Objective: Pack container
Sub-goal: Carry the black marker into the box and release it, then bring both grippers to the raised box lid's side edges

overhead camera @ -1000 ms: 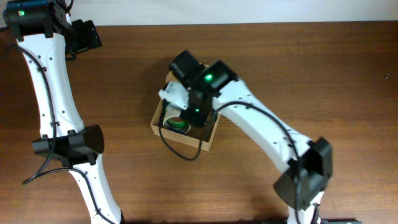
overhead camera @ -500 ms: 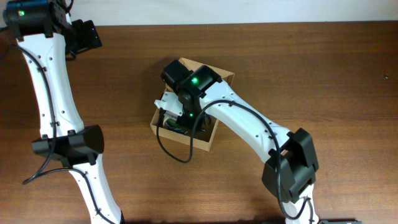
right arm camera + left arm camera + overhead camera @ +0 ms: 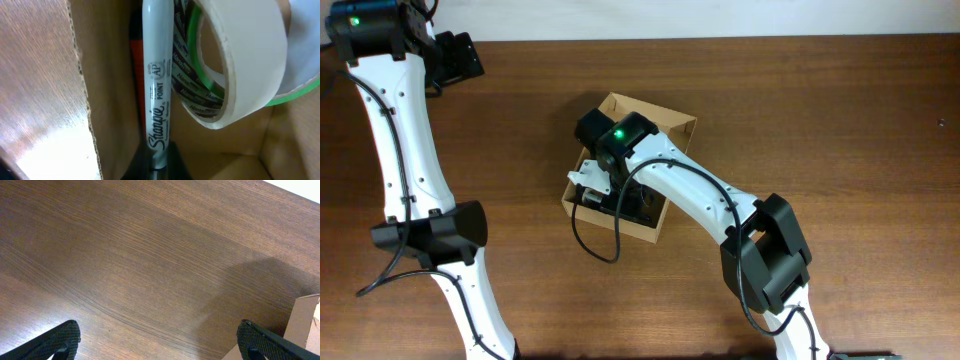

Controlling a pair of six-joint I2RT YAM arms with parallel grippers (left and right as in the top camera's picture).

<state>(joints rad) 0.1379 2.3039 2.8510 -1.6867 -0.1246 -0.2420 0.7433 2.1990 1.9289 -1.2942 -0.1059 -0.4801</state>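
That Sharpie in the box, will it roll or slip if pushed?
The Sharpie marker looks rigid, with a smooth round barrel, so probably slippery and apt to roll. Between the cardboard box wall and white tape roll, it likely won't roll far.

The overhead camera looks straight down from high above the table and takes in both arms, with the container near the middle. The left wrist camera hangs high and tilted over bare wood, with the fingers of the left gripper at its lower corners. It shares only the container's corner, at its right edge, with the overhead. The right wrist camera looks from very near inside the container at a marker and tape rolls.
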